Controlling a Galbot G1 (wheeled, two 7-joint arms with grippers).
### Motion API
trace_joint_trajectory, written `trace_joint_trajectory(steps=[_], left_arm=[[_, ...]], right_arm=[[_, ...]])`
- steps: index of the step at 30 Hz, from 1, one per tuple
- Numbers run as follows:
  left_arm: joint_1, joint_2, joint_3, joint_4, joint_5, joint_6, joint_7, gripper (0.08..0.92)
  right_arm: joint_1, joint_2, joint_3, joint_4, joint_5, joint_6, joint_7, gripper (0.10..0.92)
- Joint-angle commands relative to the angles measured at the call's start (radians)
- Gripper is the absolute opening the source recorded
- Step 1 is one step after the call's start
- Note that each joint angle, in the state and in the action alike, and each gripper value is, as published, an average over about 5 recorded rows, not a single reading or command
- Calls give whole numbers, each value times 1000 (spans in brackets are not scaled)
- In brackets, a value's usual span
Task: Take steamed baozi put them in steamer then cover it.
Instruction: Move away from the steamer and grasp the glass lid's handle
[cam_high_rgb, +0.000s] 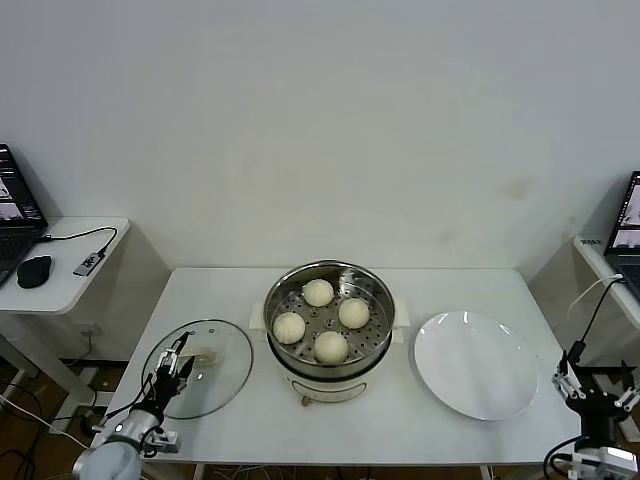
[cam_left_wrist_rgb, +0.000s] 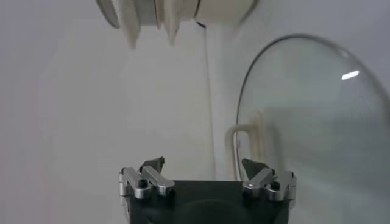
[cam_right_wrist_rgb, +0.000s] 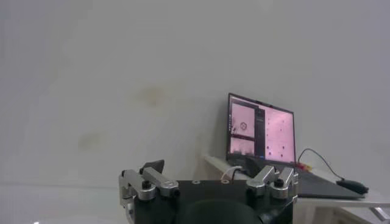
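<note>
Several cream-white baozi (cam_high_rgb: 318, 292) lie on the perforated tray inside the steel steamer (cam_high_rgb: 269, 312) at the table's middle. The cover (cam_high_rgb: 215, 375), a clear glass lid with a cream bar handle (cam_high_rgb: 205, 356), lies flat on the table left of the steamer. My left gripper (cam_high_rgb: 172, 368) hovers open over the cover's near-left part. In the left wrist view the cover (cam_left_wrist_rgb: 311, 122) and its handle (cam_left_wrist_rgb: 247, 146) lie just ahead of the open gripper (cam_left_wrist_rgb: 203, 164), with nothing between the fingers. My right gripper (cam_high_rgb: 597, 385) hangs open beyond the table's right edge, empty (cam_right_wrist_rgb: 207, 170).
A bare white plate (cam_high_rgb: 476, 363) sits right of the steamer on the white table (cam_high_rgb: 400, 420). A side table on the left carries a mouse (cam_high_rgb: 34, 270) and a laptop (cam_high_rgb: 12, 210). Another laptop (cam_high_rgb: 628, 220) stands at the far right.
</note>
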Motion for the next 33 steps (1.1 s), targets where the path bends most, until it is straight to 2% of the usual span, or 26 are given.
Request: trace_joint_trajectory(steps=[1,14,33], left_arm=[[-125,-2,35,136,27,2,4,823],[-140,-7,40,161,-12,0,4,801],[-159,-32,31,224,-53,-25,-51,264]], right_arm=[[3,14,-2,-16,-16,-1,1,823],[8,16,-21,-45,-36,5,-3,823],[1,14,-29,-39,-39,7,-2,823]])
